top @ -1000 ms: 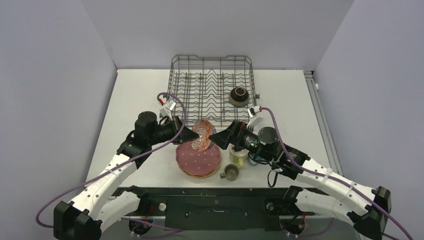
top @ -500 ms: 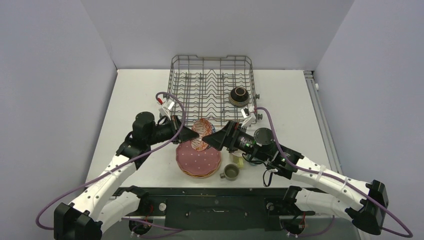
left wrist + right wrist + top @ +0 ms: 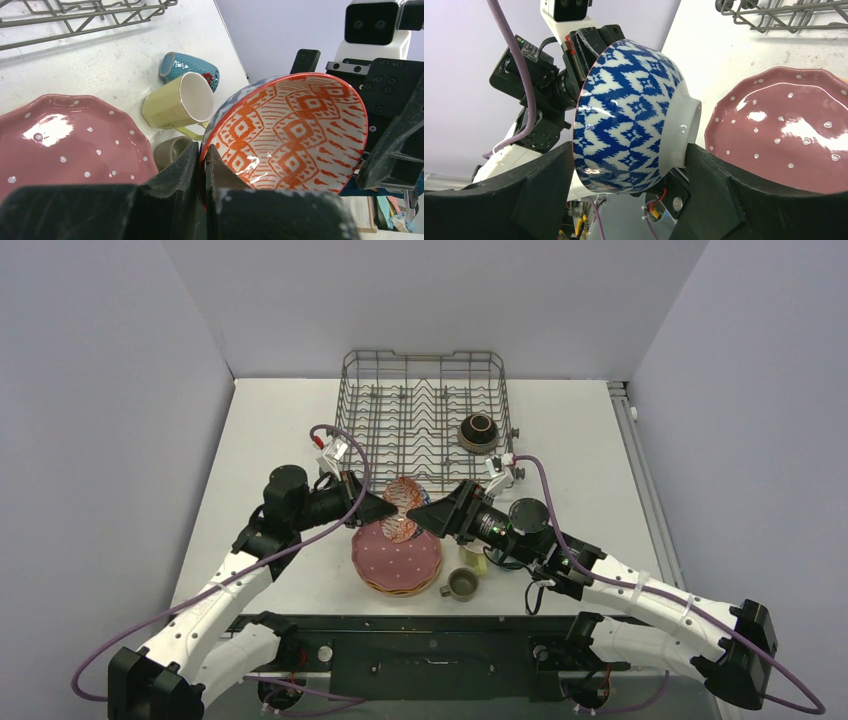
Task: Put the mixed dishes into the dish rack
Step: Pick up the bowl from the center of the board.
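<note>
Evidently a handover of one dish is in hand. Nearest the arm bases, a small grey mug (image 3: pixel 461 585) stands on the table (image 3: pixel 270 430) just beside a stack of dotted plates (image 3: pixel 398 558), pink on top. Above the far edge of that stack the patterned bowl (image 3: pixel 403 512) hangs in the air, tipped on its side between the two arms. The left fingers (image 3: pixel 172 197) are pinched shut on its rim, one inside the orange hollow and one on the blue outside. The right fingers (image 3: pixel 719 200) are spread wide and straddle the bowl, one by the rim and one by the white foot; whether they press on it yet I cannot tell. A yellow mug (image 3: pixel 175 107) stands upright and a blue mug (image 3: pixel 190 67) lies on its side just beyond. Farther back sits the rack (image 3: pixel 425 410), with only a dark brown bowl (image 3: pixel 478 432) in its right part. Next, I judge, the right fingers must close firmly before the left ones let go, since the glazed curve could slip.
</note>
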You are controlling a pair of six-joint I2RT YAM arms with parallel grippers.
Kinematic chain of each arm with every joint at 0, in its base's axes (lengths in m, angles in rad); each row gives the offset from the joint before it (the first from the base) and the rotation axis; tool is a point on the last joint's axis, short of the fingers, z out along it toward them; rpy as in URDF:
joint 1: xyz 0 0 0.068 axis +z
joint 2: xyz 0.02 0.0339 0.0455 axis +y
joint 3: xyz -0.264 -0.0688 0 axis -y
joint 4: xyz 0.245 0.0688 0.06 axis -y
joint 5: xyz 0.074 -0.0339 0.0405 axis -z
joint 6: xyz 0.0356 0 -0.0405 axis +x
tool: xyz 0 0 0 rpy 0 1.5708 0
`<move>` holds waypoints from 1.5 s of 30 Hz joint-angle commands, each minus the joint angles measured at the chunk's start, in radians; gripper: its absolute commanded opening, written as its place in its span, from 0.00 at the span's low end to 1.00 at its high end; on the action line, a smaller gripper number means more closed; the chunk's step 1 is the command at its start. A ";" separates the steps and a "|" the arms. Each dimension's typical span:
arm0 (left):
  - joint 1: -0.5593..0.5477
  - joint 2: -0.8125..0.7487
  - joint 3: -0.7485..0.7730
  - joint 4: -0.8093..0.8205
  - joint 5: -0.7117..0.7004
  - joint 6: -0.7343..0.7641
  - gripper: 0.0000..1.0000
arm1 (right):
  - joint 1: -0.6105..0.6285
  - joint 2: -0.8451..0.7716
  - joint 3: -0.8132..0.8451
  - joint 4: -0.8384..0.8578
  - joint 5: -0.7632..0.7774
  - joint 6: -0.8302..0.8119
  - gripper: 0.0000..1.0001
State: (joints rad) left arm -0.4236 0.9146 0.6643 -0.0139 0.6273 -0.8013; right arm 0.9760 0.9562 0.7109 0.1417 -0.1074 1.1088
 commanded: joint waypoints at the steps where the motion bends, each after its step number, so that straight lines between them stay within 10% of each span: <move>1: 0.005 -0.023 0.019 0.088 0.015 -0.006 0.00 | 0.012 -0.012 -0.009 0.077 0.030 0.017 0.74; 20: 0.005 -0.022 0.021 0.082 -0.002 -0.014 0.00 | 0.034 -0.007 0.012 0.079 0.094 0.011 0.52; 24: 0.005 -0.018 0.022 0.091 0.001 -0.018 0.00 | 0.034 -0.003 0.012 0.086 0.094 0.016 0.33; 27: 0.005 -0.013 0.023 0.090 0.004 -0.019 0.00 | 0.035 0.003 0.019 0.065 0.103 0.018 0.01; 35: 0.005 -0.006 0.018 0.084 0.006 -0.020 0.00 | 0.035 0.011 0.031 0.044 0.104 0.005 0.00; 45: 0.005 0.000 0.018 0.070 -0.003 -0.016 0.26 | 0.033 0.002 0.035 0.026 0.140 -0.008 0.00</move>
State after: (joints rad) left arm -0.4232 0.9169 0.6640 -0.0059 0.6151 -0.8146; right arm 1.0031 0.9604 0.7029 0.1352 -0.0029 1.1114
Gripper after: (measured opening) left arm 0.240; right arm 0.634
